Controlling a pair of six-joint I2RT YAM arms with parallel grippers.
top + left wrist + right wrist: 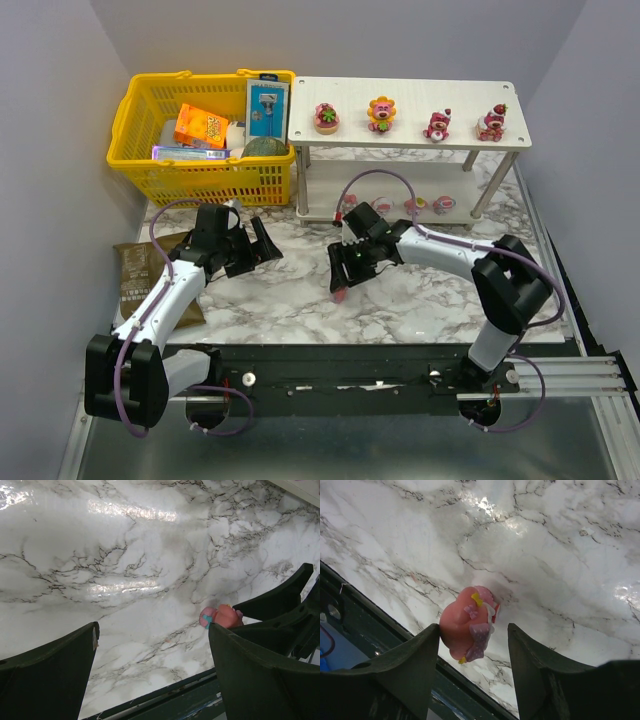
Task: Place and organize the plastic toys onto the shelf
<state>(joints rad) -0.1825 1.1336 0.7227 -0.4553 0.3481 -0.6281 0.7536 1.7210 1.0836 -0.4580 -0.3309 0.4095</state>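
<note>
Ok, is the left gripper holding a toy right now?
No, the left gripper stands wide open, with only the marble tabletop between its jaws.

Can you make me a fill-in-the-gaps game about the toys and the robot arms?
1. The number of toys standing on the top of the shelf is ____.
2. The basket to the left of the shelf is coloured ____.
3. The right gripper has a ____ toy between its fingers on the marble table.
4. The left gripper has nothing in it, and its fingers are wide ____.

Missing words: four; yellow; pink; open.
</note>
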